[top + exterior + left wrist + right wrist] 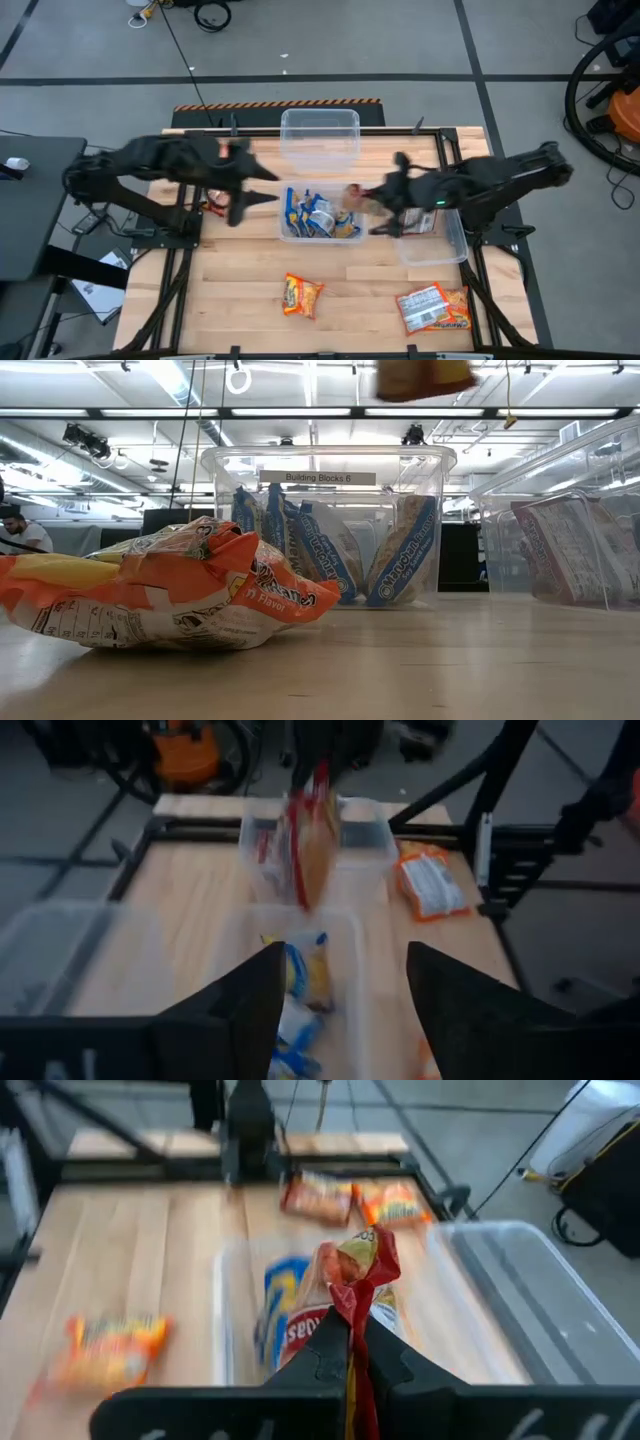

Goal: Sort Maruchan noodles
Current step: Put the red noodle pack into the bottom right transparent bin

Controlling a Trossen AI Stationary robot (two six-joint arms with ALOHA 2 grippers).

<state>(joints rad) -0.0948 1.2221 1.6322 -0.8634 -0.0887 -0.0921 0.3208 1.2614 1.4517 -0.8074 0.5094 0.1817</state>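
I see my right gripper (352, 1342) pinching a red-white packet (352, 1285) over the middle tub (290, 228); left gripper (345, 995), at nine o'clock, gapes wide.

Both arms are matte black, built of chunky jointed segments. The left end effector (262, 192) ends in two broad, flat black fingers (235, 1010) with angled inner edges. The right end effector (375, 208) has narrower black fingers (330, 1350); a small green light glows at its wrist's five o'clock.
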